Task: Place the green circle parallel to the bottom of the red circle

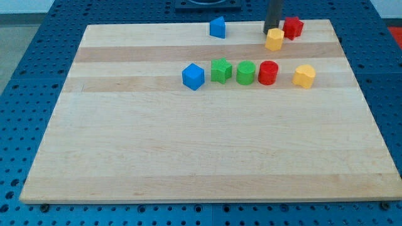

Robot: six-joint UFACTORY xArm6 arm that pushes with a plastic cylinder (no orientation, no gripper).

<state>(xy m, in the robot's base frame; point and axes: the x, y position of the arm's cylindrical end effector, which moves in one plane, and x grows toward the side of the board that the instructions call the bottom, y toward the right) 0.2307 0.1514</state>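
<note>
The green circle [245,73] sits on the wooden board, just left of the red circle [268,73]. A green star [221,69] lies just left of the green circle. My tip [270,30] is at the view's top, right behind a yellow block [274,39] and well above the two circles. The rod rises out of the frame.
A blue cube [193,76] lies left of the green star. A blue block [217,27] and a red star-like block [293,27] sit near the top edge. A yellow block [304,76] lies right of the red circle. The board [188,157] rests on a blue pegboard.
</note>
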